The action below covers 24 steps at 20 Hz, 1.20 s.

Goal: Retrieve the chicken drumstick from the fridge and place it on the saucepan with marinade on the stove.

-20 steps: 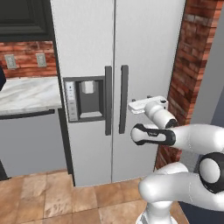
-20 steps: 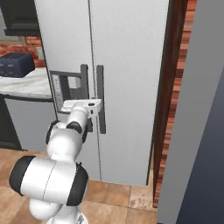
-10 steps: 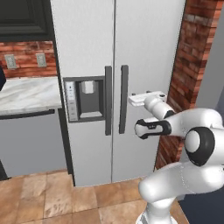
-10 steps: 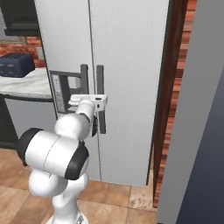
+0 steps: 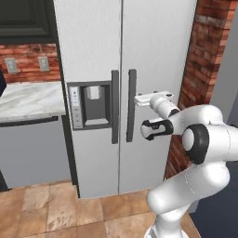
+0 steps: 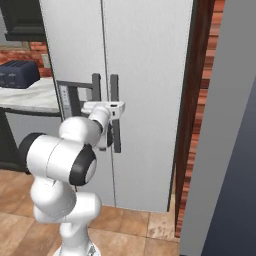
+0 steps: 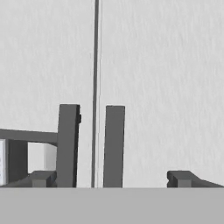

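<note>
Clearly the fridge [image 5: 123, 93] is shut, so the drumstick, presumably inside, cannot be seen. Level with the two dark handles by the doors' centre seam, the gripper [image 5: 138, 100] points at the right door, fingers spread wide and empty. From the hand view the right handle [image 7: 113, 146] stands between the fingertips, probably lined up for grasping and pulling.

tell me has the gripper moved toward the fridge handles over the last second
Yes. In the left base view the gripper has shifted left, closing on the right door handle of the fridge.
</note>
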{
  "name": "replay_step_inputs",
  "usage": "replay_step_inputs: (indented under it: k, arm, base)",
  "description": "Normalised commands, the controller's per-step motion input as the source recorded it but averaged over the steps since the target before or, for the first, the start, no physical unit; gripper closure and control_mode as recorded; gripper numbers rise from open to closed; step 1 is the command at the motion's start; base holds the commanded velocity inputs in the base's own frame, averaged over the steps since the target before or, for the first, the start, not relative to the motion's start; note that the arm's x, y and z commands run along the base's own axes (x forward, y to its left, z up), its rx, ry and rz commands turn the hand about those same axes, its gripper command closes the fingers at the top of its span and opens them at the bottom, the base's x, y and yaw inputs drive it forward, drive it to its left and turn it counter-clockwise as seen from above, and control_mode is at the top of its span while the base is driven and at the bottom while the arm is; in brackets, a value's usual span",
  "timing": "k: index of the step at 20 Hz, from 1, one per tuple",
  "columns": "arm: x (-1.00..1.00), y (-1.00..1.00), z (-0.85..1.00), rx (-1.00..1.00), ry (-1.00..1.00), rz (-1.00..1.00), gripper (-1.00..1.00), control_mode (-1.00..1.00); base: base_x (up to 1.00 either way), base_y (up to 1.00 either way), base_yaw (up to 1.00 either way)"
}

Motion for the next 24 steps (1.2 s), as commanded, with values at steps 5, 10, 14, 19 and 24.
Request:
replay_step_inputs:
  k: [5,10,14,19,24]
  arm:
    - [0.22,0.25,0.0,0.0,-0.05,-0.05,-1.0,-1.0]
    - [0.24,0.1,0.0,0.0,-0.09,0.0,-1.0,-1.0]
    - [0.29,0.01,0.0,0.0,-0.09,0.0,-1.0,-1.0]
    - [0.29,0.0,-0.01,0.0,-0.08,0.0,-1.0,-1.0]
    - [0.28,0.0,-0.06,0.0,-0.05,0.0,-1.0,-1.0]
  base:
    - [0.0,0.0,0.0]
    - [0.0,0.0,0.0]
    - [0.0,0.0,0.0]
    - [0.0,0.0,0.0]
    - [0.0,0.0,0.0]
